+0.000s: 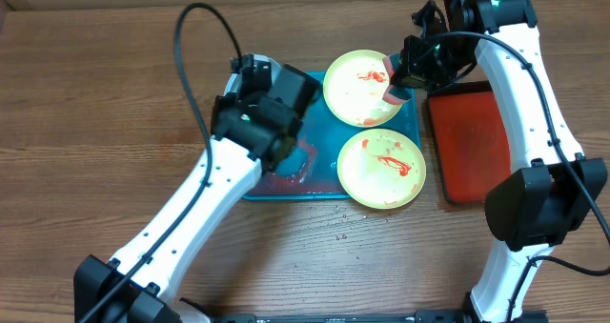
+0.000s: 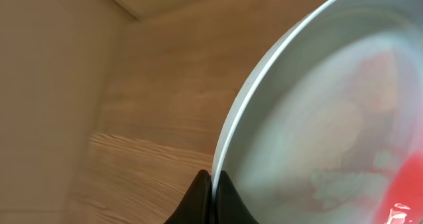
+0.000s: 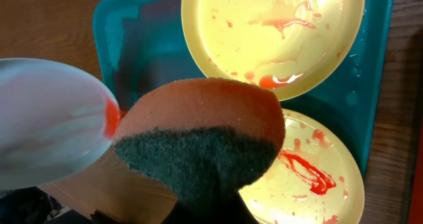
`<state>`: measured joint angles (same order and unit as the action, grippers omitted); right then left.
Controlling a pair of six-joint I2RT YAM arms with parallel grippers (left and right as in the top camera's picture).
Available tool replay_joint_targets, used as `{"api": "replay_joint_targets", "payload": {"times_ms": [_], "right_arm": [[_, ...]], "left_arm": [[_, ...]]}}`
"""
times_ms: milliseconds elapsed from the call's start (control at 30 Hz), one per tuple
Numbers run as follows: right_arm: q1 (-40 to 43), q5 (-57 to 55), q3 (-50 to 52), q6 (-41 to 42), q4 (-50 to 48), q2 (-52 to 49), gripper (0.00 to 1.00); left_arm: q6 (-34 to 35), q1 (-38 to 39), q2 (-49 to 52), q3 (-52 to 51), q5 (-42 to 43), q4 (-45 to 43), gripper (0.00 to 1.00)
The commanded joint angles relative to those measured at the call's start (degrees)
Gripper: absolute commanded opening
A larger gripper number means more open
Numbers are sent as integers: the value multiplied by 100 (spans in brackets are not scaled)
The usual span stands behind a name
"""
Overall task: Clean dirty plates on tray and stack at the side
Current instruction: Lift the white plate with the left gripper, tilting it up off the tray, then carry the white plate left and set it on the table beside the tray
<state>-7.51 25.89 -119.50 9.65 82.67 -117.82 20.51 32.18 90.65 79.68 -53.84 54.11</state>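
1. The left arm (image 1: 205, 194) has smooth white link shells, with a blocky black wrist housing (image 1: 265, 109) directly behind the left claw (image 2: 211, 184).
2. That claw ends in two black, tapering fingertips (image 2: 198, 199).
3. A thin black cable (image 1: 186, 37) loops out from behind the wrist housing.
4. The right arm (image 1: 522, 85) is white too, its wrist (image 1: 431, 61) behind the right claw (image 1: 400, 73) black.
5. Farther back from that claw sit a small green light (image 1: 496, 1), a second black cable (image 1: 550, 109) and a bulky black joint (image 1: 543, 204).

A wooden table (image 1: 95, 94) with brown grain carries two trays. The turquoise tray (image 1: 324, 161) lies flat near its middle. A smaller dark red tray (image 1: 472, 147) lies just beside the turquoise tray's right edge, a thin strip of wood between them.
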Motion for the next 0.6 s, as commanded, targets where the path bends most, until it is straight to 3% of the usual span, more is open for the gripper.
{"api": "replay_joint_targets", "payload": {"times_ms": [0, 233, 567], "right_arm": [[15, -83, -57, -50, -2, 103, 4], [15, -85, -57, -48, 11, 103, 4], [15, -85, -57, 59, 24, 103, 4]], "left_arm": [[577, 297, 20, 136, -1484, -20, 4], [675, 866, 20, 138, -2924, -326, 4], [675, 1040, 20, 138, -3101, -380, 4]]}}
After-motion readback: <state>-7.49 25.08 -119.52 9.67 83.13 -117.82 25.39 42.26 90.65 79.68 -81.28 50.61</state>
